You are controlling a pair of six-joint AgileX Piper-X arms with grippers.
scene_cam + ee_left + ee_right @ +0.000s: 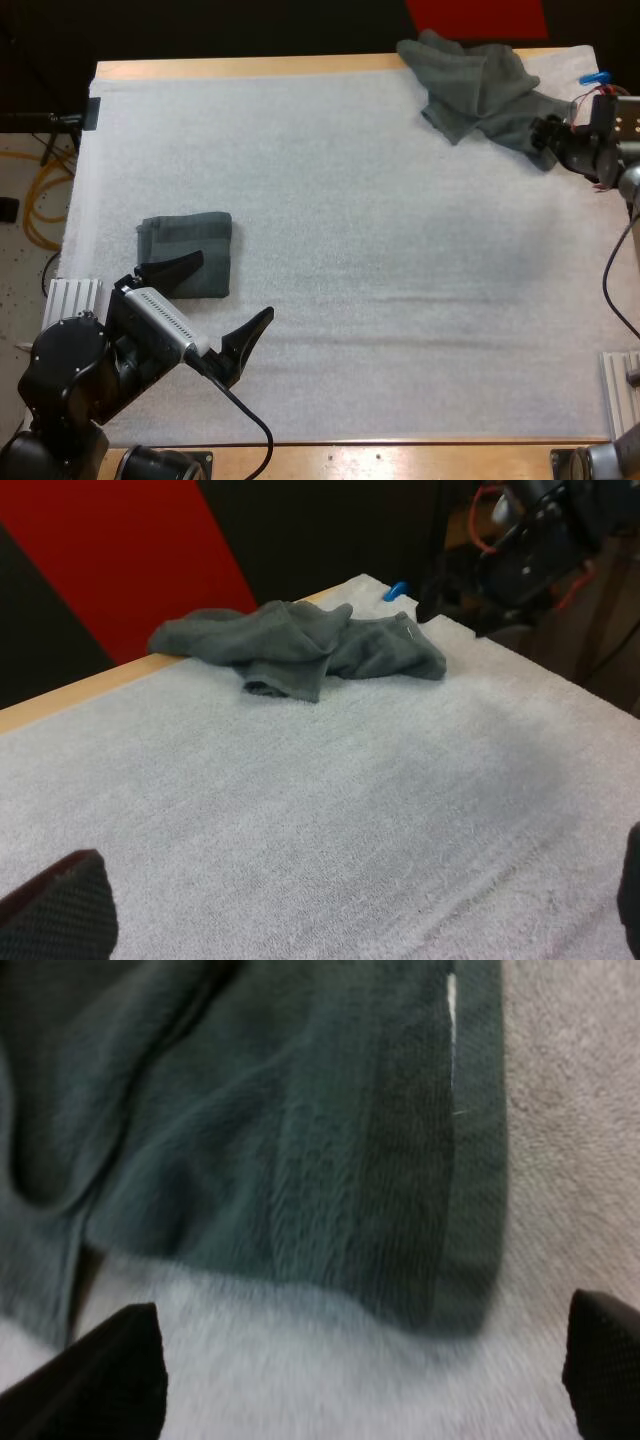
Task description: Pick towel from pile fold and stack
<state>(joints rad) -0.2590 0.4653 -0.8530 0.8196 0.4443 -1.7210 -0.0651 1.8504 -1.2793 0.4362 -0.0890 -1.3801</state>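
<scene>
The white mat (400,250) covers most of the table (330,457). At its far right corner lies the crumpled towel (475,85), which is the pile. Near the left edge, 1 folded towel (190,250) lies flat as the stack's start (nothing here serves as a container). The right hand (365,1360) hovers wide open over the crumpled towel's hemmed edge. I judge it should drop onto that hem and pinch 1 layer only. The left hand (228,292), also wide, holds nothing just beside the folded towel.

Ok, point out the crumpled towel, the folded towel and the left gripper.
crumpled towel (480,85), high view, middle of the heap.
folded towel (205,235), high view, its bare top face.
left gripper (235,285), high view, midway between its open fingertips.
</scene>
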